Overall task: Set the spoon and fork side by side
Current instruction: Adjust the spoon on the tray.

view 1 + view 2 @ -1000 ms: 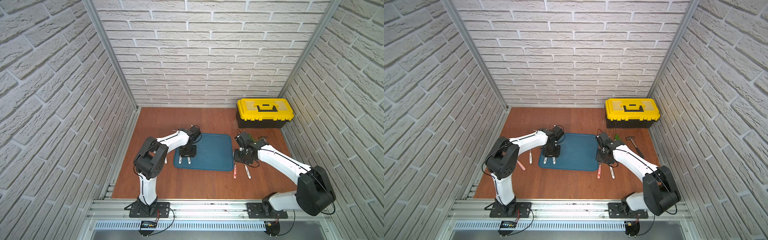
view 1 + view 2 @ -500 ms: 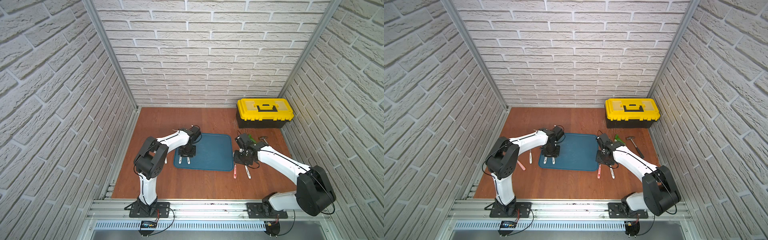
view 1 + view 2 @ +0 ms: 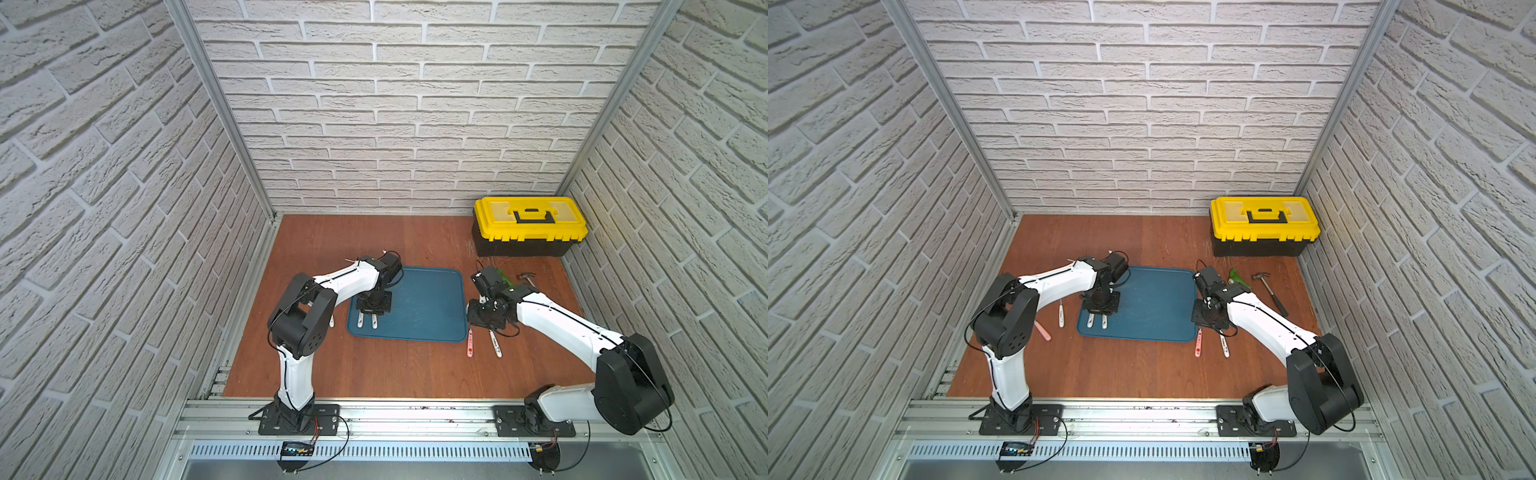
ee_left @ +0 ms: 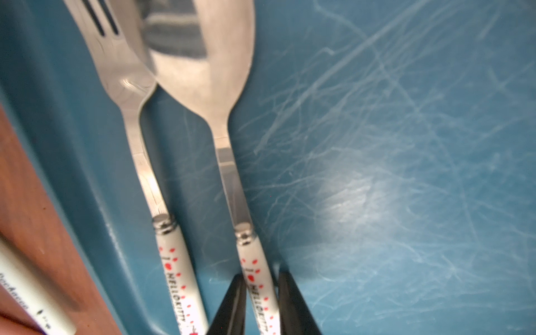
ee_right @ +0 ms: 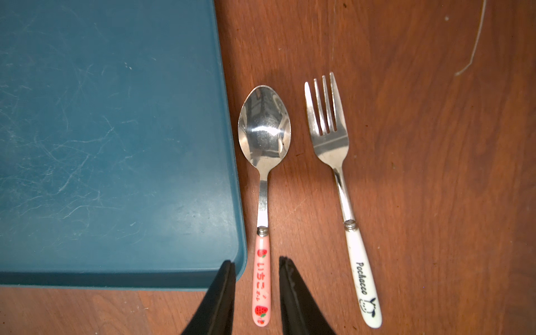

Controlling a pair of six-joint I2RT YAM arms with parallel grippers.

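Observation:
A fork and a spoon, both with white red-dotted handles, lie parallel on the blue tray, the fork nearer the tray's left rim. My left gripper is closing on the spoon's handle, one black finger on each side. Both top views show the two handles poking out from under it, fork beside spoon. Right of the tray, a pink strawberry-handled spoon and a white-handled fork lie parallel on the wood. My right gripper is open astride the pink handle, touching nothing.
A yellow-lidded toolbox stands at the back right, with a hammer and a green object in front of it. Left of the tray lie a white-handled utensil and a pink one. Brick walls enclose three sides.
The left gripper's jaws have narrowed around the spoon's handle on the tray. The right arm has shifted only slightly above the pink spoon.

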